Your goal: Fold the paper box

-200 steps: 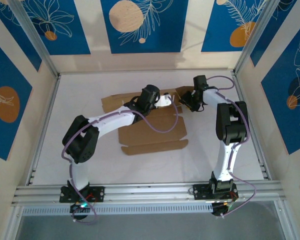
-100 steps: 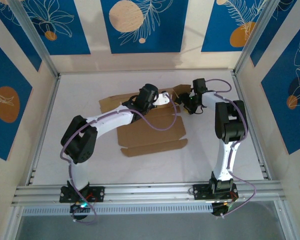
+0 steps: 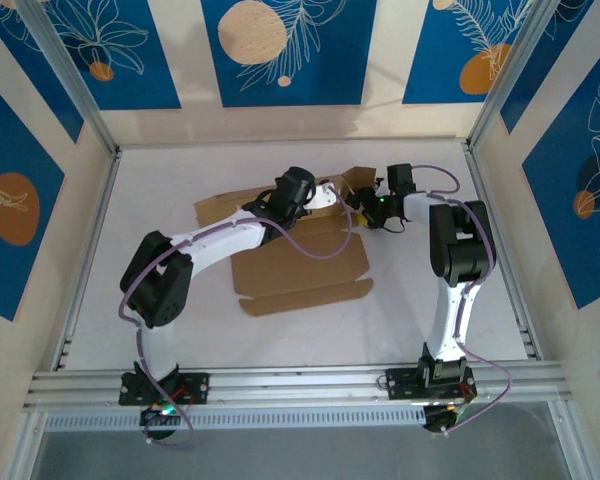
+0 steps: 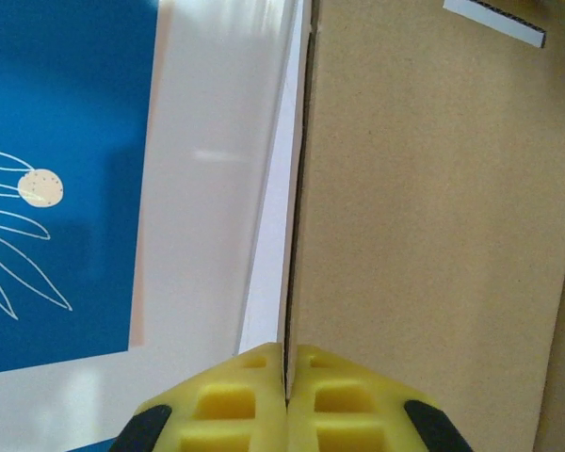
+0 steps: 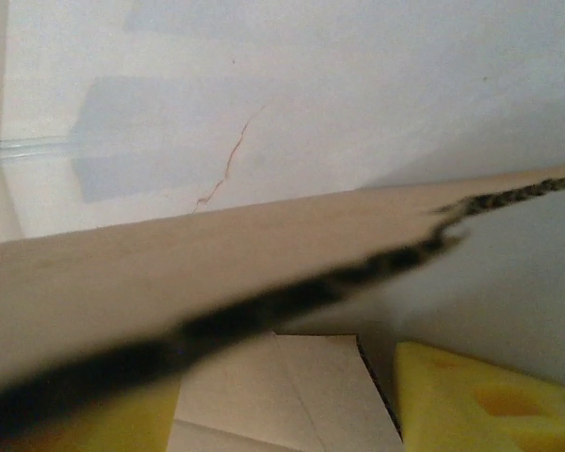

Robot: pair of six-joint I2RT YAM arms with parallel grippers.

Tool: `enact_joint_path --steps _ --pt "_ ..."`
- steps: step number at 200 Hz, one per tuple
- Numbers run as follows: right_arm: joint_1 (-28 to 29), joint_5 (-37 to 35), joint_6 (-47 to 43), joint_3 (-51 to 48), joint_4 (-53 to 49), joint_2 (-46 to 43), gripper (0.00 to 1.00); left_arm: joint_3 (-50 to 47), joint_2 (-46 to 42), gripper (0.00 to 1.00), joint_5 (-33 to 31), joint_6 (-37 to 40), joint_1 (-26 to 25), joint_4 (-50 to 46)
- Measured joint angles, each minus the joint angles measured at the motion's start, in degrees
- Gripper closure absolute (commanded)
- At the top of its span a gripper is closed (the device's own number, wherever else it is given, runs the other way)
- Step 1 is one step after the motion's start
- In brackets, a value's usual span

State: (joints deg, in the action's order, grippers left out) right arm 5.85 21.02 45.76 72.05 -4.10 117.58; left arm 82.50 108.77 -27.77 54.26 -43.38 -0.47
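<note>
From above, the paper box, a plain brown die-cut cardboard sheet with creases and rounded flaps, lies mostly flat in the middle of the white surface. The left fingers reach over its far edge. The right fingers sit just beside them at a flap that stands up at the far right corner.

In the left wrist view, the yellow foam left fingers are pressed together. They pinch the thin edge of a cardboard panel, which runs straight out from between them.

In the right wrist view, the right fingers are spread. The flap, blurred and ragged at its edge, crosses between them unpinched.

With one side clamped and the other loose, a push could slip the flap out of the spread fingers or bend it off its crease. A pull from the clamped side could drag the whole sheet across the surface, and a hard pinch might tear the ragged edge.
</note>
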Motion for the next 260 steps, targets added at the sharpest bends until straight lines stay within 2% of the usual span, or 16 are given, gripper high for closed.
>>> enact_joint_path --steps 98,163,207,260 --pt "-1.01 10.60 8.79 -6.73 9.75 -0.92 0.47 0.00 0.09 1.00 -3.56 0.00 0.02 0.00" --pt "0.42 14.88 12.87 -8.46 11.58 -2.71 0.49 -0.02 1.44 1.00 -3.78 -0.85 -0.02 1.53" --pt "2.91 14.56 12.83 -9.57 11.34 -2.73 0.51 -0.42 1.44 1.00 -3.80 -0.90 -0.13 2.43" --pt "3.32 10.49 11.30 -9.57 8.85 -3.58 0.49 -1.01 1.44 1.00 -3.74 -1.01 -0.13 3.52"
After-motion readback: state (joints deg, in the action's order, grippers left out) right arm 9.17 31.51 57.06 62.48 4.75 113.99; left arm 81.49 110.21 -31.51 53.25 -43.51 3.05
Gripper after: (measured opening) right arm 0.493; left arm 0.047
